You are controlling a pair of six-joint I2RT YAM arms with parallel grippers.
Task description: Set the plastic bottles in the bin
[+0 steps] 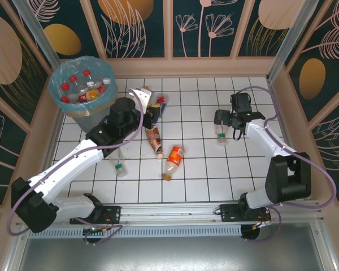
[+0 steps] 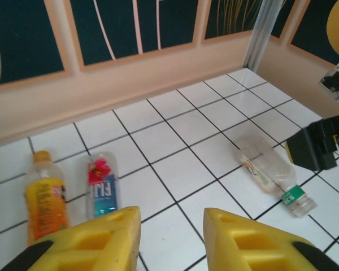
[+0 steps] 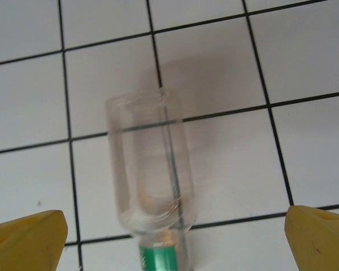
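Note:
The bin (image 1: 62, 97), grey with a light-blue bag, stands at the far left and holds several plastic bottles with red caps (image 1: 88, 89). More bottles lie on the tiles: an orange-labelled one (image 1: 174, 157), a brown-labelled one (image 1: 153, 139) and a small clear one (image 1: 120, 167). My left gripper (image 2: 172, 226) is open with nothing between its yellow fingers (image 2: 110, 237). Ahead of it lie an orange bottle (image 2: 44, 200) and a blue-and-pink-labelled one (image 2: 103, 183). My right gripper (image 3: 174, 234) is open wide, hovering astride a clear bottle (image 3: 150, 164) with a green neck band; its fingers stand clear of the bottle.
Beige walls (image 1: 192, 66) fence the white tiled floor on the far, left and right sides. In the left wrist view the right gripper's black body (image 2: 319, 147) sits just beyond the clear bottle (image 2: 274, 175). A few bottles cluster by the left gripper (image 1: 151, 116) near the far wall.

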